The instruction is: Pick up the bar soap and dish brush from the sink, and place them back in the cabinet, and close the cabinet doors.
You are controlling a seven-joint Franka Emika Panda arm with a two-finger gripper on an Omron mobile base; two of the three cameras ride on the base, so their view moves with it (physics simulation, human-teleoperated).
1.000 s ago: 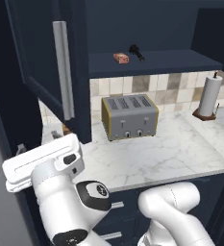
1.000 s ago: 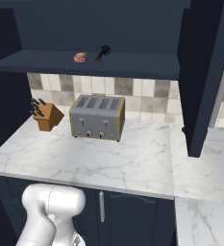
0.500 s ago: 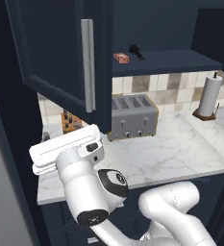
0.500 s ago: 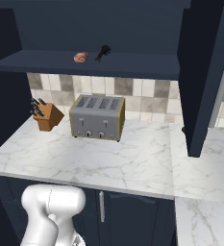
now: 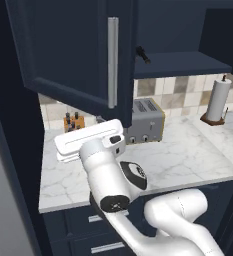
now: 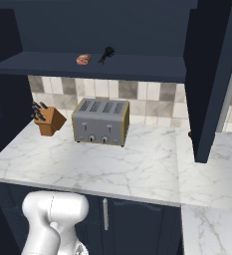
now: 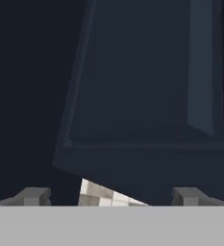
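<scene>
The reddish bar soap and the black dish brush lie side by side on the navy shelf of the cabinet. In the left base view the dish brush peeks out past the left cabinet door, which stands partly swung in, its silver handle facing me. The right cabinet door hangs wide open. My gripper is open and holds nothing, its fingertips far apart, close to the navy door panel. My white hand sits just under that door's lower edge. The sink is out of view.
A silver toaster and a wooden knife block stand at the back of the marble counter. A paper towel roll stands at the right. Navy drawers run below the counter.
The left cabinet door has swung to the right, toward the cabinet, and my hand has moved right and up along with it. Soap, brush and right door have stayed put.
</scene>
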